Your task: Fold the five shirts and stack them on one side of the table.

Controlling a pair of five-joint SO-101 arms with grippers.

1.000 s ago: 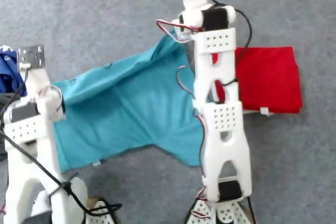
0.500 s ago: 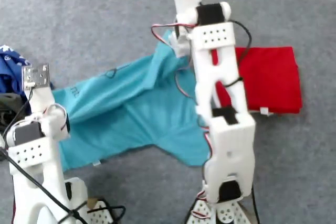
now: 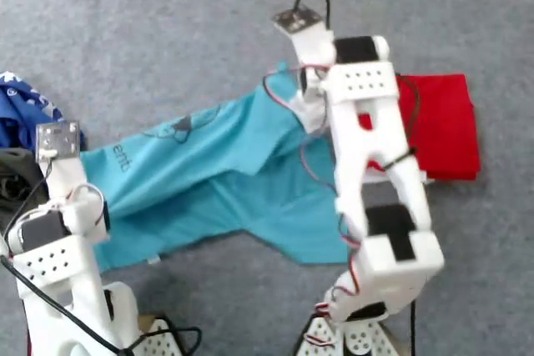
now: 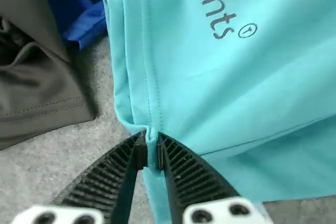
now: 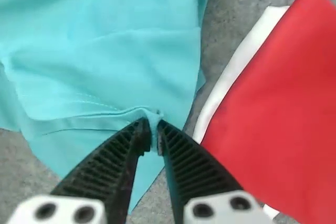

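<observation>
Lettering (image 4: 220, 17) on teal shirt (image 4: 236, 93), left gripper (image 4: 149, 153), right gripper (image 5: 151, 129) pinching it

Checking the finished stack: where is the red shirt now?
In the high view the red shirt lies folded at the table's right side, beside the teal shirt, partly behind the right arm.

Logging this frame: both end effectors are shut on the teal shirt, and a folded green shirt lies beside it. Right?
The folded shirt is red, not green, per the high view. The left end effector and right end effector are shut on the teal shirt.
</observation>
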